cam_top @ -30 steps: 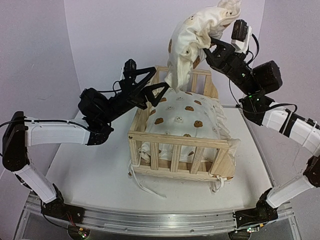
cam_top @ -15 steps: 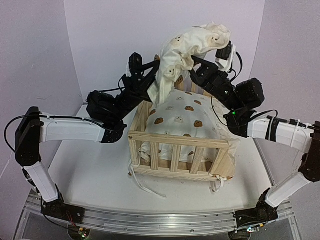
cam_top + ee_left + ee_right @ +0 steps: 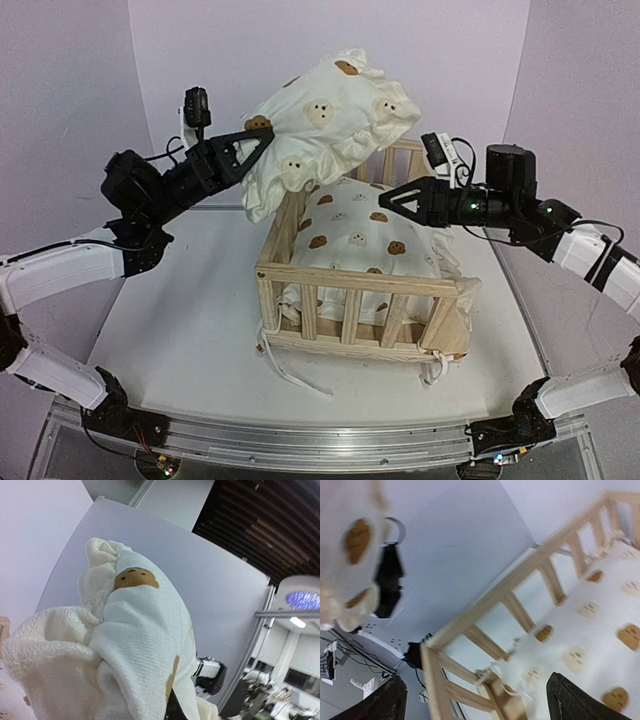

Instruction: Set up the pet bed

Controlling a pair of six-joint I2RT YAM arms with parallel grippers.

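Note:
The pet bed [image 3: 360, 282], a pine frame with slatted rails, stands mid-table with the bear-print cushion [image 3: 365, 235] lying inside it. My left gripper [image 3: 260, 140] is shut on the left edge of the small bear-print pillow [image 3: 325, 120] and holds it in the air above the bed's back left corner. In the left wrist view the pillow [image 3: 135, 645] fills the left and middle of the frame and hides the fingers. My right gripper [image 3: 392, 197] hangs open and empty over the cushion's back right part. In the right wrist view the right gripper [image 3: 477, 700] frames the bed's rail [image 3: 515, 585] and cushion [image 3: 600, 630].
The white table top [image 3: 180, 330] lies around the bed. Loose tie strings [image 3: 290, 375] trail from the bed's front left corner and front right foot. Grey walls stand close behind and at both sides.
The pillow passed from my right gripper to my left. The left shut on it and swung it left and up. The right opened and dropped lower.

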